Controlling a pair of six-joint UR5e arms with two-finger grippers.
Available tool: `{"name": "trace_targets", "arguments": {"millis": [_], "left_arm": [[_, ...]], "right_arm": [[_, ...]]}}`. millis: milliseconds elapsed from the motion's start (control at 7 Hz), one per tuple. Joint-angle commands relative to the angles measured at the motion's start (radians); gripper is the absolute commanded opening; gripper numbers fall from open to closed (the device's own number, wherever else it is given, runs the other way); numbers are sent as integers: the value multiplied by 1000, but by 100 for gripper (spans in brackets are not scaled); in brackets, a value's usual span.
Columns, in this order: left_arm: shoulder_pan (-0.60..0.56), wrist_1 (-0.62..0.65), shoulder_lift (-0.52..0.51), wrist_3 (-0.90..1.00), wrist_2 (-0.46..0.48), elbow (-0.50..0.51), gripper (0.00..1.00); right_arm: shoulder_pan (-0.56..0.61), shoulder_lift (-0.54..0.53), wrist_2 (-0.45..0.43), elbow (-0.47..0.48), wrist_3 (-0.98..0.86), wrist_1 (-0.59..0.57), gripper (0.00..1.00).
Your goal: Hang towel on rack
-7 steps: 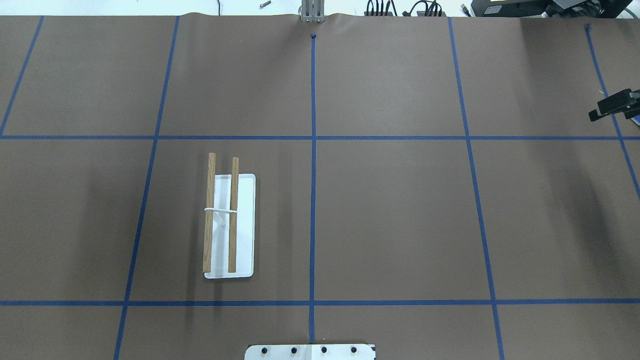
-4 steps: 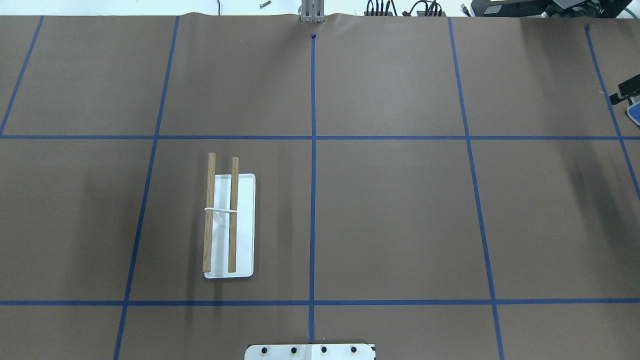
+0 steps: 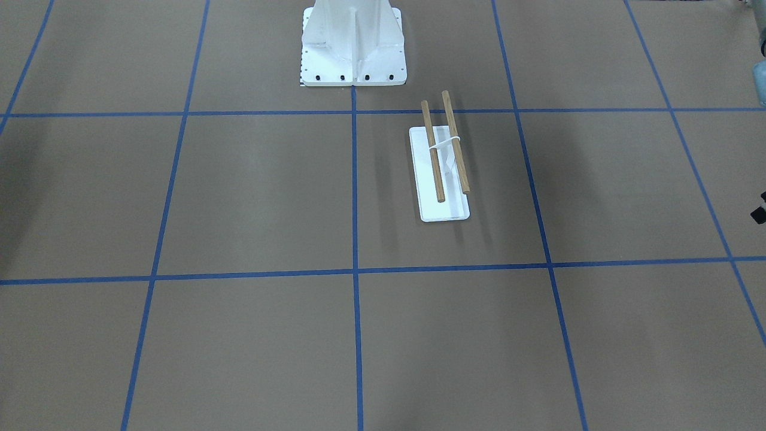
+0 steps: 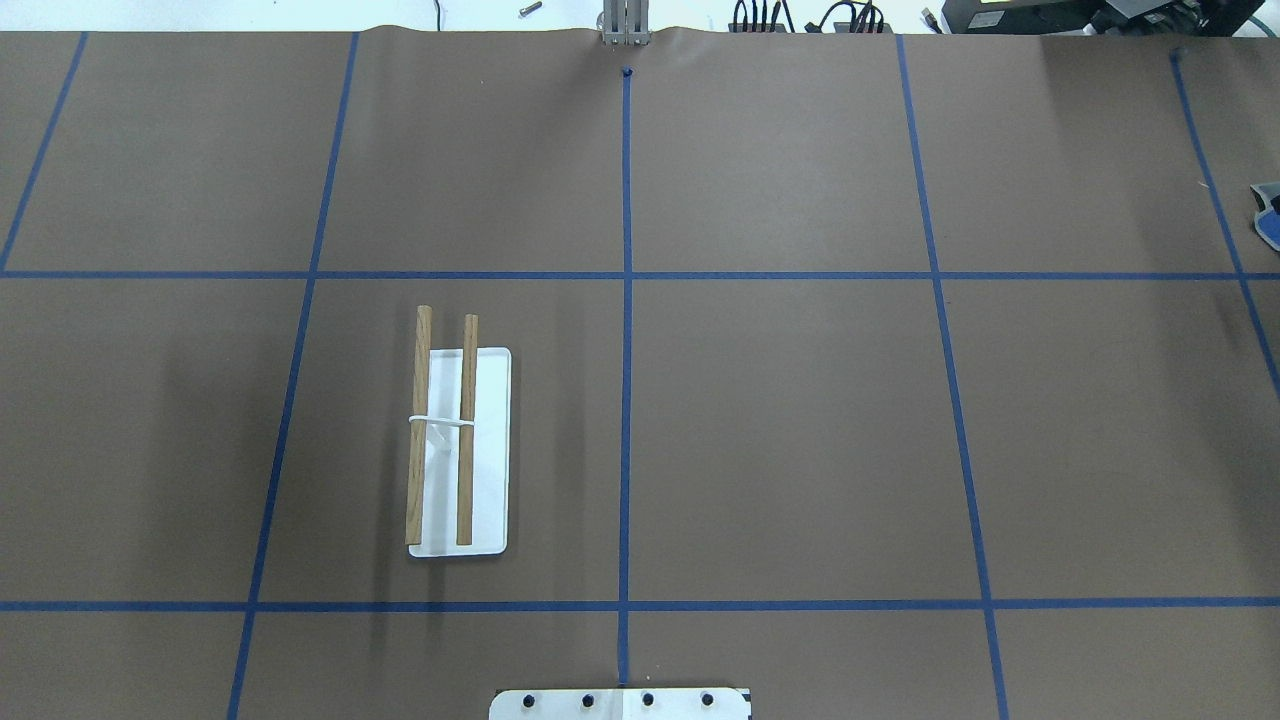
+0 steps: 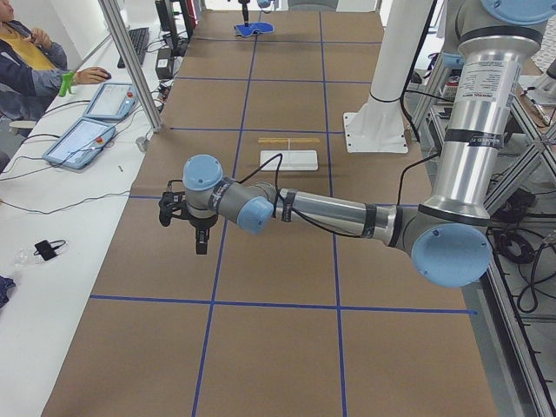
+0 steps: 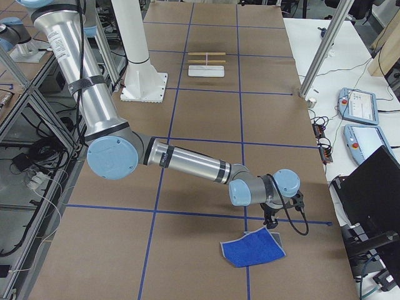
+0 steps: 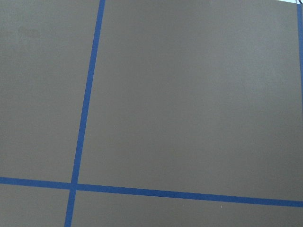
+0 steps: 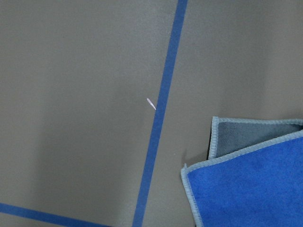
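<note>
The rack [image 4: 460, 440] stands left of centre, two brown dowels over a white base plate; it also shows in the front view [image 3: 444, 161]. The blue towel [image 6: 253, 250] lies flat at the table's far right end, one corner folded to show its grey underside [image 8: 255, 135]. Only its edge [image 4: 1270, 228] shows in the overhead view. My right gripper [image 6: 270, 220] hangs just beside the towel's edge, near the table. My left gripper [image 5: 201, 246] hovers over bare table at the left end. Both are open.
The white bolted pedestal [image 3: 353, 42] stands at the robot's side of the table. An aluminium post [image 5: 130, 61], control tablets [image 5: 78, 139] and a seated operator [image 5: 26, 52] are along the far edge. Blue tape lines grid the brown table.
My right gripper has moved right, out of the overhead view. The towel's edge it covered now shows at the right border. The rack has not moved.
</note>
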Motion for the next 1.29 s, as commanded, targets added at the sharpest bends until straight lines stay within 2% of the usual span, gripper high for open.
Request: {"name": "trace_targets", "arguments": {"millis": [0, 286, 714, 1143], "left_arm": [[0, 0, 2, -5, 0, -8, 98], [0, 0, 2, -20, 1, -6, 98], [0, 0, 0, -22, 1, -6, 98], [0, 0, -3, -23, 1, -8, 98]], "right_arm": [[-38, 2, -61, -10, -59, -5, 68], [-30, -7, -82, -26, -213, -56, 61], [-64, -9, -177, -26, -254, -80, 58], [-64, -15, -213, -27, -311, -83, 38]]}}
